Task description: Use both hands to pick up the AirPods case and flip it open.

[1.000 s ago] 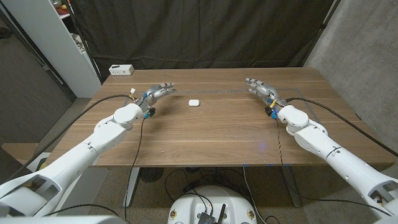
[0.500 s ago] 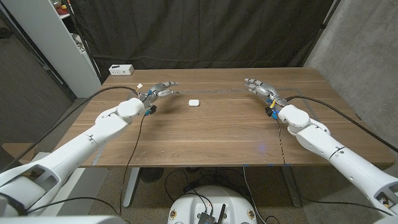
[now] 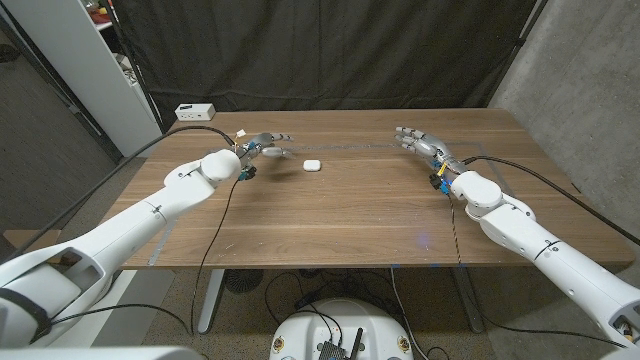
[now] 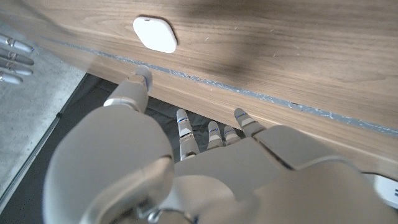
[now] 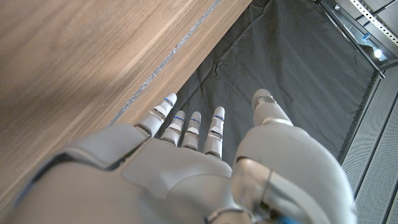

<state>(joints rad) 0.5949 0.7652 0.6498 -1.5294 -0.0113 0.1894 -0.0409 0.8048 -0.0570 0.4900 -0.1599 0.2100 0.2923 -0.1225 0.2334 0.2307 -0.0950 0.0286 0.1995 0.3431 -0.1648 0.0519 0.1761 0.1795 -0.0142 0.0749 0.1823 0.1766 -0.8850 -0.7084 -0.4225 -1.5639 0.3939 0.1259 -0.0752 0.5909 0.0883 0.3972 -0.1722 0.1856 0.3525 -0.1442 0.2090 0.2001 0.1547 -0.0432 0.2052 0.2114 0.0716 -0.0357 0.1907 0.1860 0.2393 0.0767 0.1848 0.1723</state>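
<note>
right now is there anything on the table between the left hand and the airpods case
No. In the head view only bare wood separates the left hand from the AirPods case; its fingers haven't reached it.

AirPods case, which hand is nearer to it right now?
Left. The left hand sits just beside the case; the right hand is much farther off on its other side.

Both arms reach forward, left robot hand [image 3: 265, 141] and right robot hand [image 3: 418, 140] apparently empty, fingers extended.
</note>
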